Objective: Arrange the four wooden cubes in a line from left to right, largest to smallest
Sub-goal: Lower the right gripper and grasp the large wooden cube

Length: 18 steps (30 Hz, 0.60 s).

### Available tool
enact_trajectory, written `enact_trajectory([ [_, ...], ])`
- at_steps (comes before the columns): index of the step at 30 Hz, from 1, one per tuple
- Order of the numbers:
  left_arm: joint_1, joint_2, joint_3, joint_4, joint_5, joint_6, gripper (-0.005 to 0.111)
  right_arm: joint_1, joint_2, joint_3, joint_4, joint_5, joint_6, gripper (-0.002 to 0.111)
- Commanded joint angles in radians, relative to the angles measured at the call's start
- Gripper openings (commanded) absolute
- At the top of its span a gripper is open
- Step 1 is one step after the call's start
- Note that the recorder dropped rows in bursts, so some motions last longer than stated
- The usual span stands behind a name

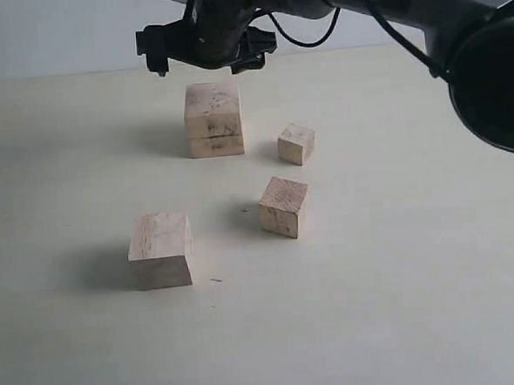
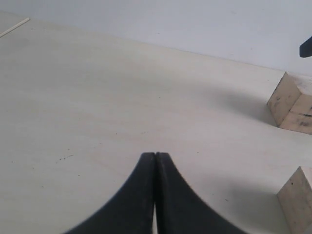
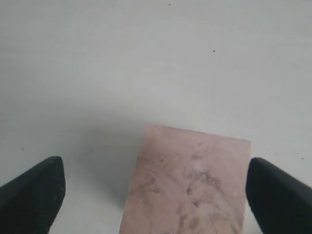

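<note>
Four wooden cubes stand apart on the pale table. The largest cube, dark-smudged, is at the back. The second-largest cube sits front left, the third cube in the middle, and the smallest cube to the right of the largest. My right gripper hangs open just above the largest cube, which lies between its spread fingers, closer to one finger and not gripped. My left gripper is shut and empty over bare table, with the largest cube and second-largest cube off to one side.
The right arm reaches in from the upper right, across the back of the table. A pale wall runs behind the table's far edge. Bare table surface lies in front of and to the right of the cubes.
</note>
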Motion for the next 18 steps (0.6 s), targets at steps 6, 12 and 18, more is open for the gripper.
enact_trajectory([
  [6,-0.005,-0.006,-0.001,-0.007,-0.013,0.005,0.000,0.000,0.086,-0.091,-0.048,0.039,0.035,0.095],
  [12,-0.005,-0.006,-0.001,-0.007,-0.013,0.005,0.000,0.000,0.133,-0.100,-0.048,0.050,0.035,0.095],
  [18,-0.005,-0.006,-0.001,-0.007,-0.013,0.005,0.000,0.000,0.166,-0.100,-0.044,0.084,0.037,0.095],
])
